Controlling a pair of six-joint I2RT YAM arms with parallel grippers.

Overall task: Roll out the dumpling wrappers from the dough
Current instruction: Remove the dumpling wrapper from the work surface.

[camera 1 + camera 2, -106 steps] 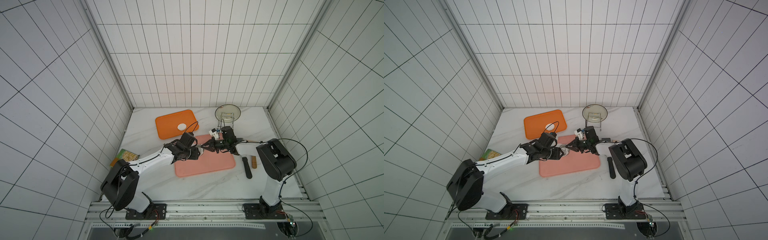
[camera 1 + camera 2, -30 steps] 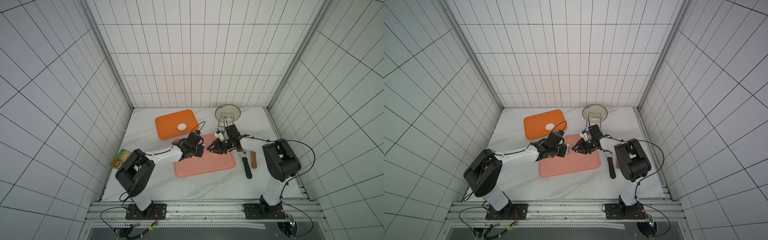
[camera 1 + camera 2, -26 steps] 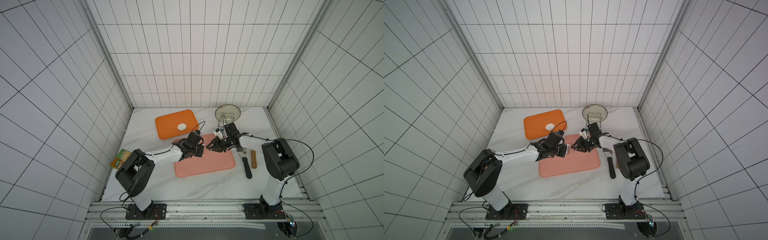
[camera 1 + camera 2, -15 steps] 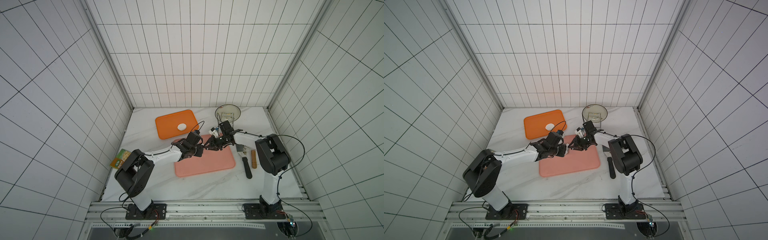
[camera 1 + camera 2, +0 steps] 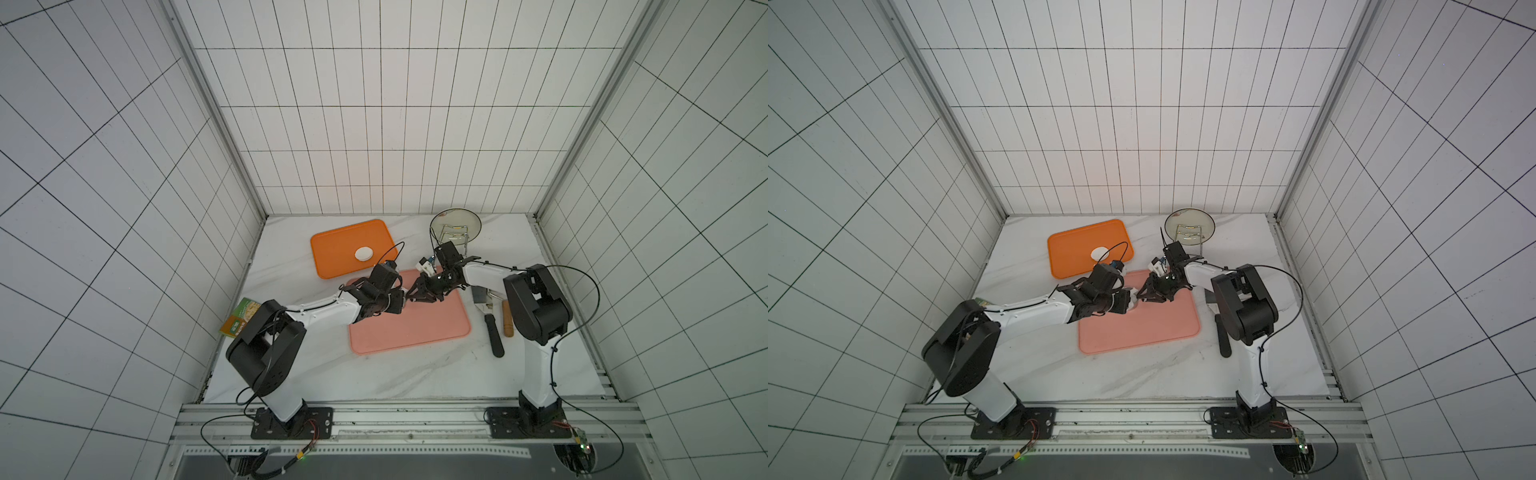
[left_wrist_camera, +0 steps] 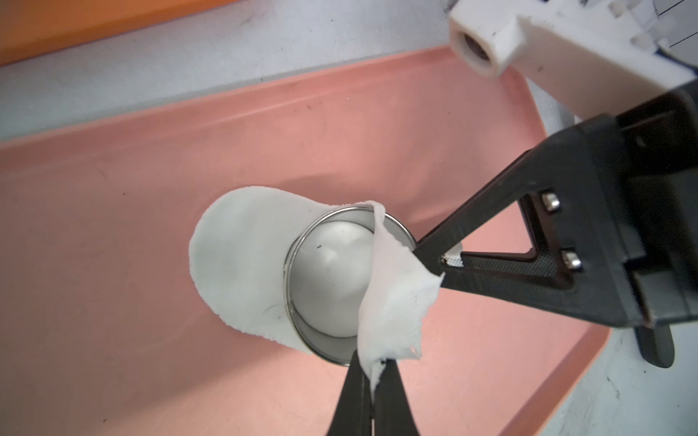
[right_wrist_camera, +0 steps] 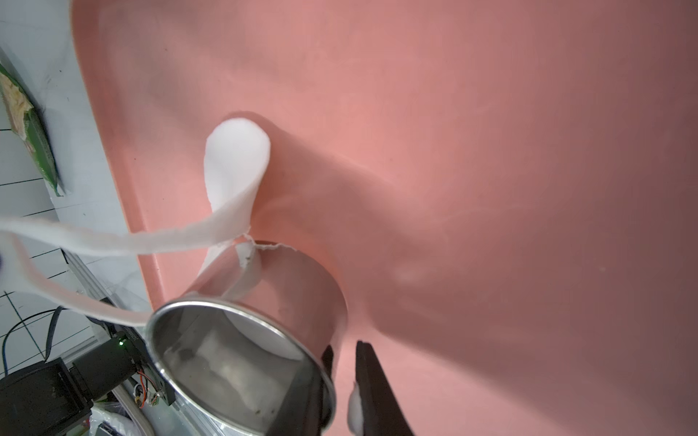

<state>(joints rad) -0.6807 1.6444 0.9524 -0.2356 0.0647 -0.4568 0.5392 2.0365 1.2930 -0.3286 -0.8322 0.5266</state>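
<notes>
On the pink mat [image 6: 113, 188] lies the dough [image 6: 234, 256], a flattened white piece with a steel ring [image 6: 291, 287] pressed into one end. White dough fills the ring's inside. My left gripper [image 6: 372, 372] is shut on a torn flap of the dough and holds it up over the ring's rim. From the right wrist view the dough [image 7: 238, 158] stretches away as a strip. My right gripper [image 7: 342, 355] is at the ring [image 7: 287, 279], jaws narrowly apart, the outer finger clear of the wall. One dumpling wrapper [image 5: 364, 253] lies on the orange tray [image 5: 340, 237].
Both grippers [image 5: 409, 299] meet at the mat's far part in a top view. A black-handled scraper [image 5: 492, 332] and a wooden-handled tool [image 5: 506, 320] lie right of the mat. A plate on a wire rack [image 5: 456, 224] stands behind. A green packet [image 5: 243, 316] lies at the left.
My right gripper has stayed near the left one, and its jaws have narrowed a little. The left gripper has shut and shifted a little.
</notes>
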